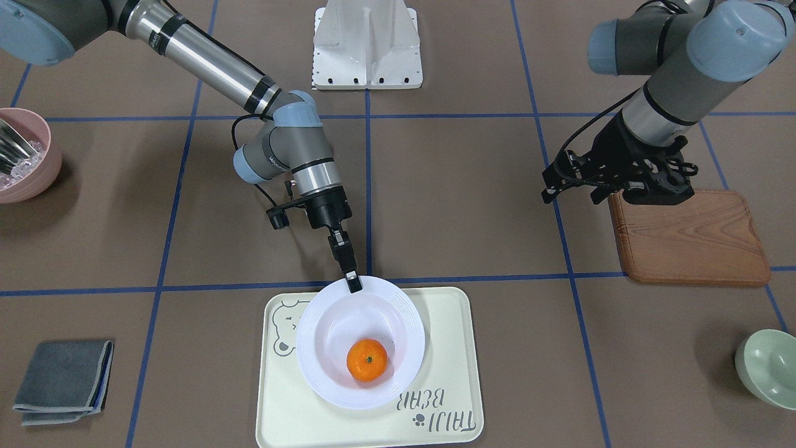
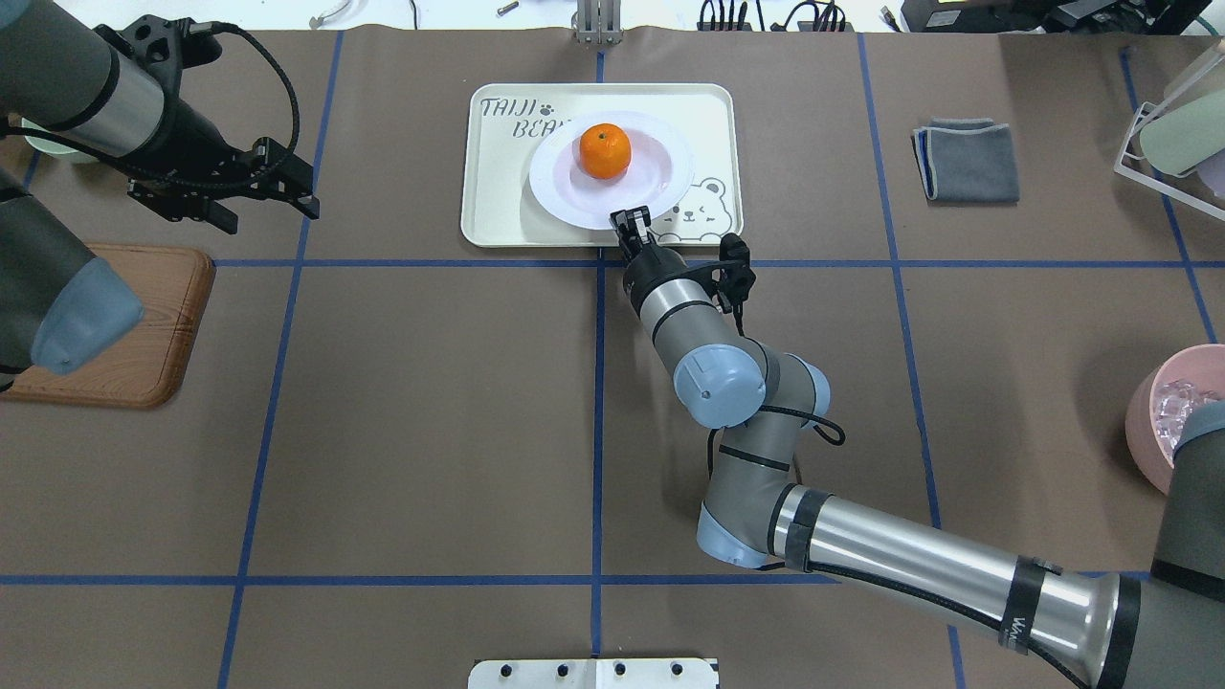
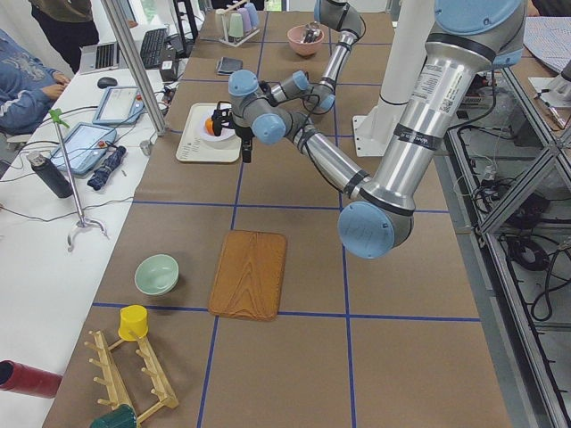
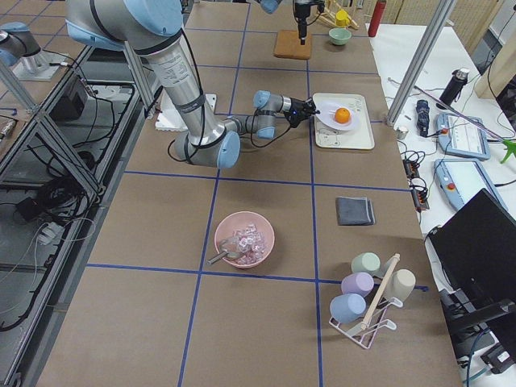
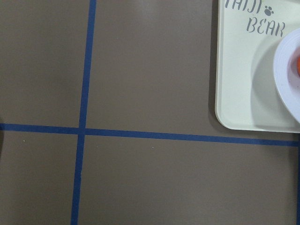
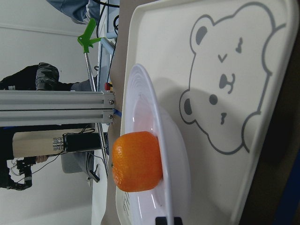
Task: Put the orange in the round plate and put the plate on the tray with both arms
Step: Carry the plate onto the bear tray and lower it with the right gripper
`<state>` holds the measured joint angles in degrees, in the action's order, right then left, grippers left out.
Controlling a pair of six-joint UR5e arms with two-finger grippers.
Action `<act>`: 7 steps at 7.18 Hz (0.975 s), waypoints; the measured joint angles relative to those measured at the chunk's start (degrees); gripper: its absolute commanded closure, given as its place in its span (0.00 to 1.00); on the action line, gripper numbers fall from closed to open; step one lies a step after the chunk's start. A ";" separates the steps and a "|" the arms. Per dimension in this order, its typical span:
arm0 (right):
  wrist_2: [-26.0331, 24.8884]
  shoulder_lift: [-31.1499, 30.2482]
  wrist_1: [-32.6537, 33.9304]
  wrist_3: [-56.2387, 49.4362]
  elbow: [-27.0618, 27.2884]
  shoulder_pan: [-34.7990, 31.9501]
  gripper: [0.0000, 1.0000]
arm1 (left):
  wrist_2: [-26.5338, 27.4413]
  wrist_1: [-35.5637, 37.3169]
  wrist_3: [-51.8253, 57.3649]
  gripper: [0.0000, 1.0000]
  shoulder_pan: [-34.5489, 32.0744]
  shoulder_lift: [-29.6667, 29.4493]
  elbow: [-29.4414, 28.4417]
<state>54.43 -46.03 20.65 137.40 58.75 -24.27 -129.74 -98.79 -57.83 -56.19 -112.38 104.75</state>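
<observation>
The orange [image 1: 367, 359] lies in the sunken centre of the white round plate [image 1: 323, 323]. The plate is over the cream bear tray [image 1: 448, 373], covering its middle. My right gripper [image 1: 353, 283] is shut on the plate's rim at the side nearest the robot. In the right wrist view the plate [image 6: 176, 154] casts a shadow on the tray [image 6: 234, 47], and its gripped edge looks slightly raised. My left gripper [image 2: 271, 212] hovers open and empty off to the tray's left, beside the wooden board. The left wrist view shows only the tray's corner [image 5: 239, 93] and the plate's edge [image 5: 286, 79].
A brown wooden board [image 2: 144, 335] lies under the left arm. A pale green bowl [image 1: 771, 367] sits at the table edge beyond it. On the right side are a pink bowl [image 2: 1172, 411] with ice-like pieces, a folded grey cloth [image 2: 967, 158] and a cup rack [image 2: 1177, 124].
</observation>
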 measured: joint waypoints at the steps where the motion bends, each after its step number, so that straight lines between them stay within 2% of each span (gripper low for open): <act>1: 0.02 0.31 0.20 0.21 -0.42 -0.15 1.00 | 0.01 0.00 0.00 0.02 0.00 -0.01 -0.03; 2: 0.09 0.65 0.32 0.28 -1.05 -0.26 1.00 | 0.01 0.00 0.00 0.02 -0.02 -0.03 -0.11; 3: 0.18 1.05 0.42 0.31 -1.81 -0.30 0.89 | 0.01 0.00 0.00 0.02 -0.03 -0.03 -0.21; 4: 0.38 1.31 0.49 0.30 -2.34 -0.44 0.18 | 0.04 0.00 0.00 0.02 -0.02 -0.03 -0.25; 5: 0.67 1.41 0.52 0.26 -2.56 -0.62 0.00 | 0.07 0.00 0.00 0.02 -0.01 -0.06 -0.28; 7: 1.07 1.33 0.58 0.07 -2.04 -0.78 0.00 | 0.10 0.00 0.06 0.02 -0.03 -0.05 -0.41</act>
<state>55.50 -44.69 21.22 137.47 56.71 -25.05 -129.64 -98.79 -57.77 -56.22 -112.44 104.34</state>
